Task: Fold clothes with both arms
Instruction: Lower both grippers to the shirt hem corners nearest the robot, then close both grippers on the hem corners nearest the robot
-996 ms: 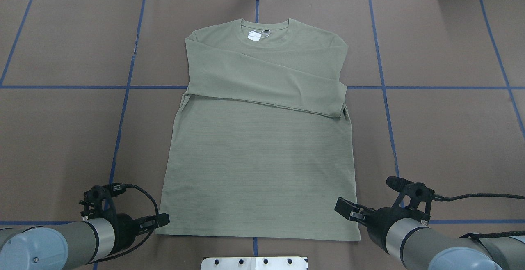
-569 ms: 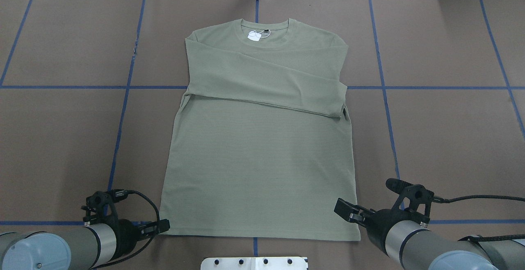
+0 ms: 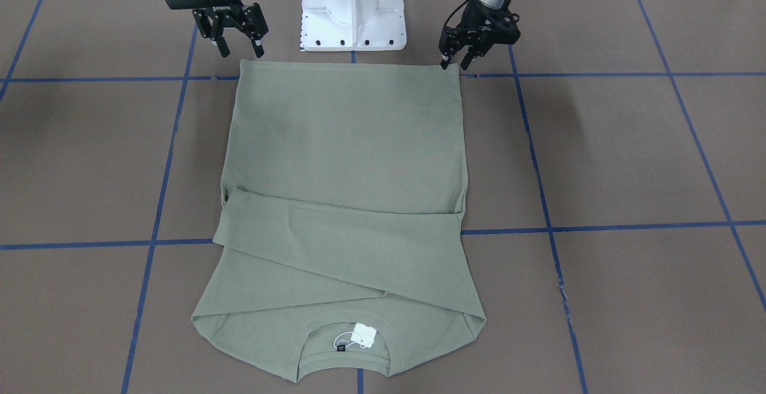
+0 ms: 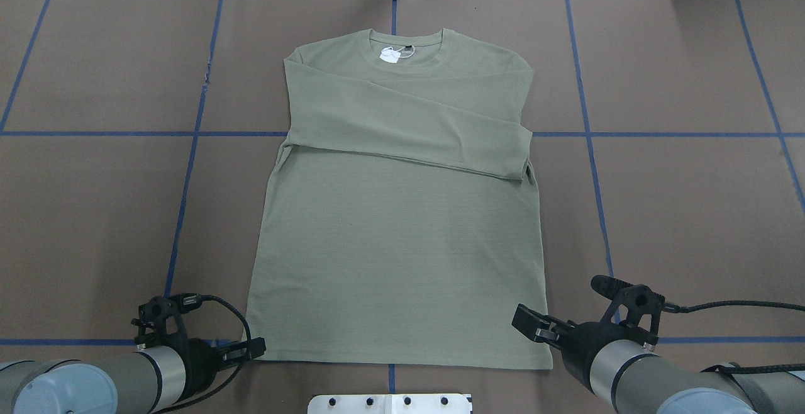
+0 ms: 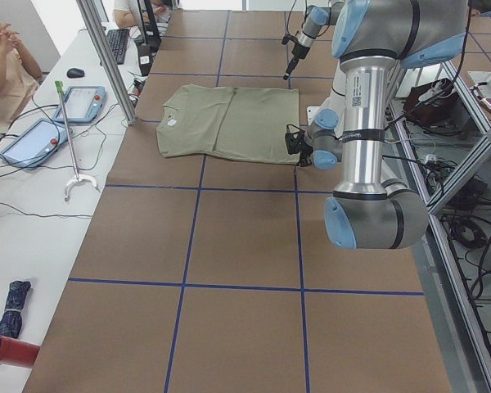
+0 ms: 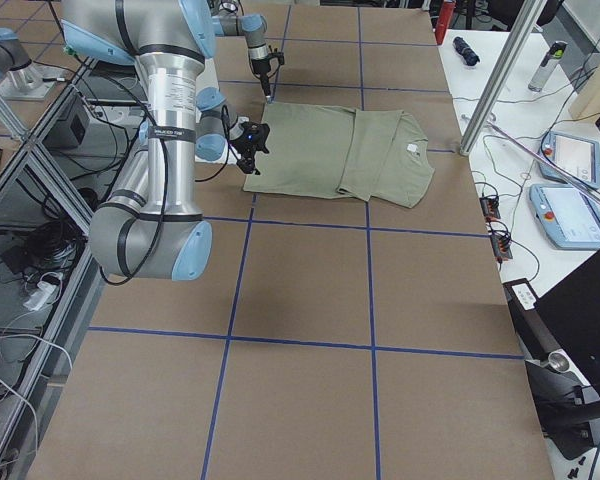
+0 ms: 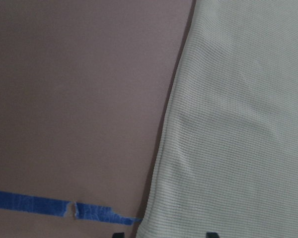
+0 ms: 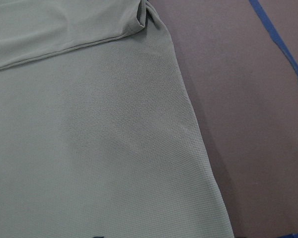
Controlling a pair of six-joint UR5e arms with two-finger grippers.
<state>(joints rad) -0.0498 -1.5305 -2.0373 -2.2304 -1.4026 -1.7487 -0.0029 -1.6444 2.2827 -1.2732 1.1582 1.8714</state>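
Left black 2-finger gripper [image 3: 453, 64], jaws apart, has shifted nearer the robot than 1 s ago and straddles the near-left hem corner of the sage-green long-sleeved knit shirt [image 4: 396, 244]; the shirt lies flat, sleeves folded across its chest, on the brown paper-covered table [image 4: 94, 212]; right black 2-finger gripper [image 3: 240, 52], jaws wide, hovers unchanged at the near-right hem corner.

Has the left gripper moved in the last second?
Yes. In the overhead view the left gripper has shifted down toward the robot's side and slightly right, toward the corner of the shirt; its tip now sits below the blue tape line.
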